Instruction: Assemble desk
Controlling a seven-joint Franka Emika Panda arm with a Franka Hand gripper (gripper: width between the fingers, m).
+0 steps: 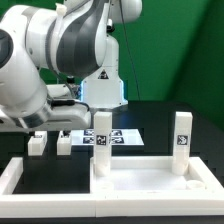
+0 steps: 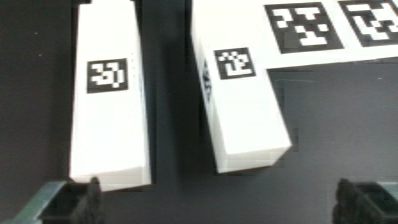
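Note:
The white tabletop point(image 1: 150, 182) lies at the front of the exterior view. One white leg point(image 1: 101, 133) stands upright at its far left corner and another leg point(image 1: 181, 138) at its far right corner. Two loose tagged legs point(image 1: 38, 143) point(image 1: 65, 142) sit on the black table to the exterior view's left. The wrist view shows them lying side by side, one leg point(image 2: 111, 100) and the other leg point(image 2: 240, 100). My gripper point(image 2: 217, 205) hangs above them, open and empty, with a dark fingertip point(image 2: 71, 205) at each side. In the exterior view the gripper point(image 1: 95, 108) sits to the left of the upright left leg.
The marker board point(image 1: 118, 137) lies flat behind the tabletop, beside the loose legs; it also shows in the wrist view point(image 2: 320, 30). A low white border rail point(image 1: 20, 176) runs along the front at the exterior view's left.

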